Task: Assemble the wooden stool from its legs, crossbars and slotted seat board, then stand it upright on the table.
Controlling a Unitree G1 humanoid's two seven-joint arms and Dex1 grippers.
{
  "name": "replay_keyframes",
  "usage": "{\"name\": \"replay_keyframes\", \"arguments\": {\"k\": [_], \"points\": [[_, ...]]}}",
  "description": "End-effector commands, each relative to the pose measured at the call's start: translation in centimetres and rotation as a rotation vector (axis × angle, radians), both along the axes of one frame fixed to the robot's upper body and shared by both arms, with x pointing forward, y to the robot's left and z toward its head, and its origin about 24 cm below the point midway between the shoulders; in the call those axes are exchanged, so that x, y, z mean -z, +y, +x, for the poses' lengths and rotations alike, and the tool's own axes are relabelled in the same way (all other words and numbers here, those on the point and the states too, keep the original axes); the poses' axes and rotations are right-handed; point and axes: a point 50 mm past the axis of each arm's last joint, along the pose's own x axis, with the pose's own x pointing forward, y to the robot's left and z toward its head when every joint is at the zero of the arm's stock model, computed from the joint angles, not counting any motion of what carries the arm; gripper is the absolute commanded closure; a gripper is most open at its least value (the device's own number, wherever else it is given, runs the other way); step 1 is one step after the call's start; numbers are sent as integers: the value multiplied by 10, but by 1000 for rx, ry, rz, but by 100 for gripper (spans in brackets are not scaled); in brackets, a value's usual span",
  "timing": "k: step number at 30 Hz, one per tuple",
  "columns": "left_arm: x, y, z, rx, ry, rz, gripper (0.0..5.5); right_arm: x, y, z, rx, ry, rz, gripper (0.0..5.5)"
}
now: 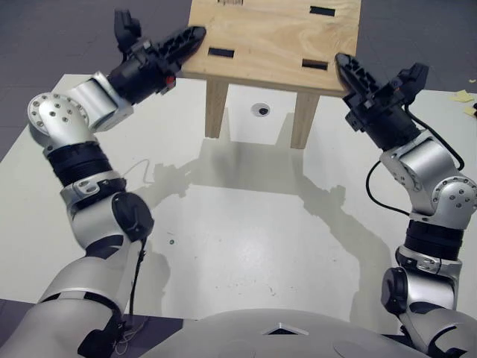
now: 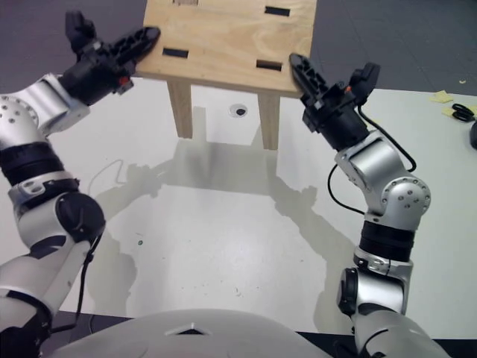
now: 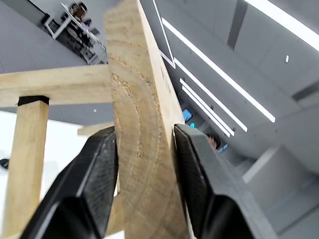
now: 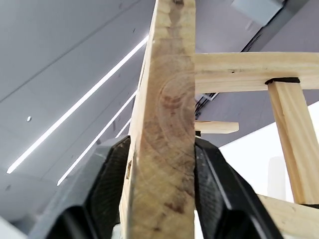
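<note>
The wooden stool (image 1: 272,63) is held upright and assembled above the far side of the white table (image 1: 246,239), with its seat board (image 1: 268,33) level on top. 3 dark rectangular slots show in the board's upper face: 1 near the front left corner (image 1: 221,53), 1 near the front right corner (image 1: 314,64) and 1 farther back on the right (image 1: 322,10). 2 front legs come down from under the board, the left one (image 1: 216,108) and the right one (image 1: 304,119), and both feet hang clear of the tabletop.

The left gripper (image 1: 194,36) clamps the board's left edge near the front corner. Its 2 black fingers (image 3: 94,174) press flat against the upper and lower faces, with the plank's end grain between them, so the gap is only as wide as the board is thick. The right gripper (image 1: 344,66) clamps the right edge near the front right corner in the same way, its fingers (image 4: 112,184) tight on both faces. Both forearms come in from the sides, raised above the table.

In the left wrist view a crossbar (image 3: 55,84) runs under the seat and meets a leg (image 3: 25,164) at a dark-edged joint. The right wrist view shows another crossbar (image 4: 249,72) joined to a leg (image 4: 294,144).

A small dark round fitting (image 1: 261,110) sits in the tabletop between the 2 front legs. Yellow notes (image 1: 463,95) lie near the table's far right edge.
</note>
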Motion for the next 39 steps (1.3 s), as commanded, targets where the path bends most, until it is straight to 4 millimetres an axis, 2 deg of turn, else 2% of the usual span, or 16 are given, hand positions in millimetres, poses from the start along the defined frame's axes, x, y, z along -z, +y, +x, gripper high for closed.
{"name": "replay_keyframes", "arguments": {"k": [1, 4, 8, 11, 13, 14, 16, 18, 20, 24, 26, 28, 30, 33, 35, 39], "points": [[-1, -6, 20, -189, 175, -70, 292, -12, 4, -2, 129, 42, 61, 273], [7, -5, 23, -259, 248, -98, 241, -4, 5, -2, 190, 98, 62, 224], [14, -10, 20, -269, 278, -81, 181, -1, 7, -6, 220, 97, 54, 163], [16, -4, 18, -305, 275, -68, 130, -1, -1, -6, 273, 83, 31, 114], [15, 5, 16, -353, 252, -71, 96, 2, -11, -4, 328, 72, -13, 81], [11, 13, 13, -406, 207, -87, 78, 7, -20, -3, 377, 51, -89, 64], [3, 32, 5, -560, 83, -93, 51, 24, -41, -4, 499, 59, -220, 38], [5, 45, -6, -707, 0, -12, 13, 41, -61, -6, 616, 86, -309, 10], [14, 51, -16, -798, -49, 75, 11, 51, -73, -13, 695, 109, -308, 10], [27, 57, -25, -915, -113, 257, 11, 47, -89, -19, 833, 61, -298, 10], [25, 64, -28, -1004, -194, 360, 11, 52, -102, -16, 939, 70, -390, 10], [23, 65, -30, -1049, -296, 501, 11, 63, -101, -10, 984, 86, -608, 10], [26, 67, -33, -1073, -330, 576, 11, 75, -86, -2, 943, 84, -770, 10], [39, 73, -38, -1088, -313, 650, 11, 86, -62, 1, 895, 27, -886, 10], [46, 67, -35, -1052, -322, 676, 11, 92, -60, -8, 942, -21, -974, 10], [52, 51, -24, -973, -347, 696, 11, 105, -61, -22, 1043, 16, -986, 10]]}}
